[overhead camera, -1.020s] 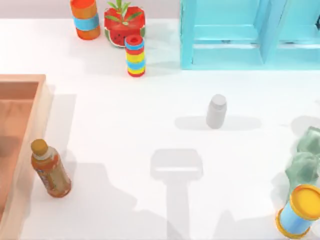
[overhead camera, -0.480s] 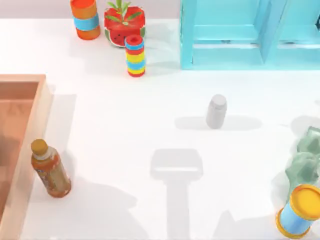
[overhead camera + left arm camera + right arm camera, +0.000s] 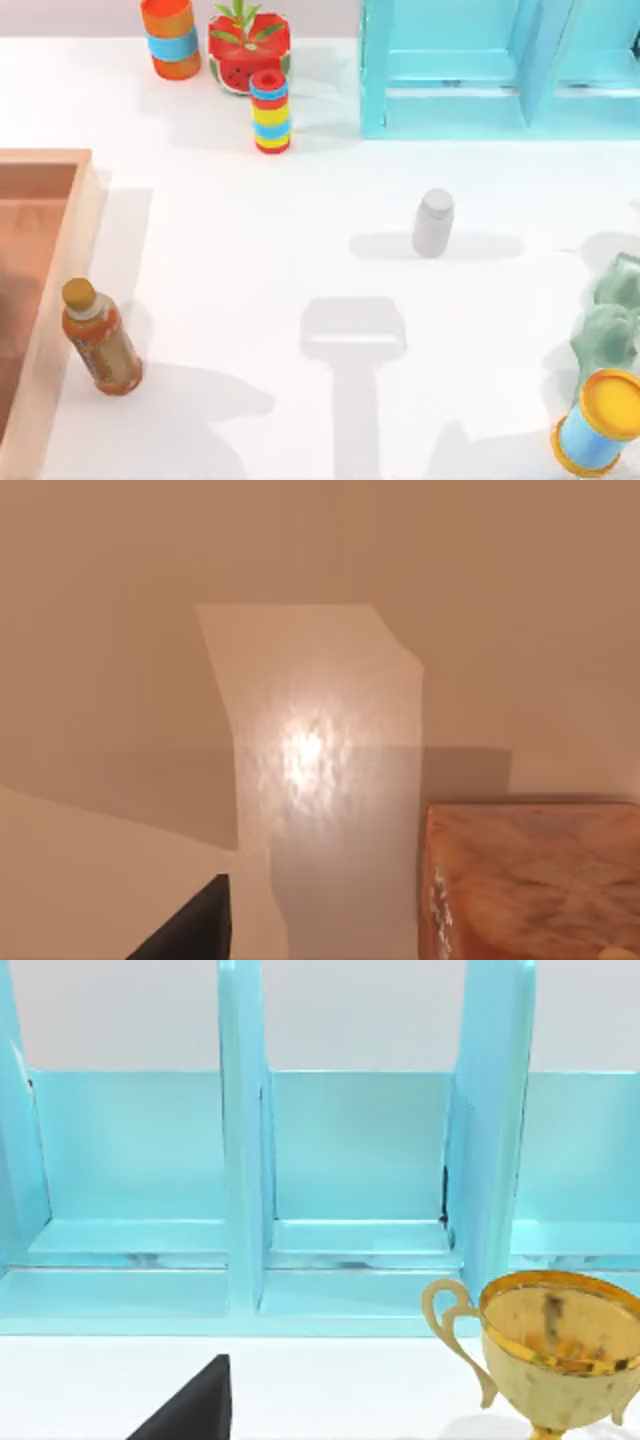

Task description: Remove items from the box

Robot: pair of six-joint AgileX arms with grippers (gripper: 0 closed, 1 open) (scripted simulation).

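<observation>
Since a second ago, the dark shadow on the floor of the box (image 3: pixel 62 290) has spread, and the shadow on the surface (image 3: pixel 250 250) near the tall bottle (image 3: pixel 100 340) has narrowed. Every object has kept its place.

The box sits at the left edge of the surface, with its long axis running near to far and its right wall facing the open surface. What you can see of its reddish-brown floor carries only that dark shadow.

In the left wrist view, a dark tip of the left claw (image 3: pixel 190 930) hangs over a tan plane, near a corner of orange-brown wood (image 3: pixel 530 880). You cannot tell whether this claw is apart or together.

The tall bottle stands just outside the box's right wall, with its cap leaning far and left. A pale grey bottle (image 3: pixel 433 222) stands mid-surface.

The right claw (image 3: pixel 190 1410) faces the turquoise shelf unit (image 3: pixel 350 1150), with a gold cup (image 3: pixel 560 1355) near it. You cannot tell its state either.
</observation>
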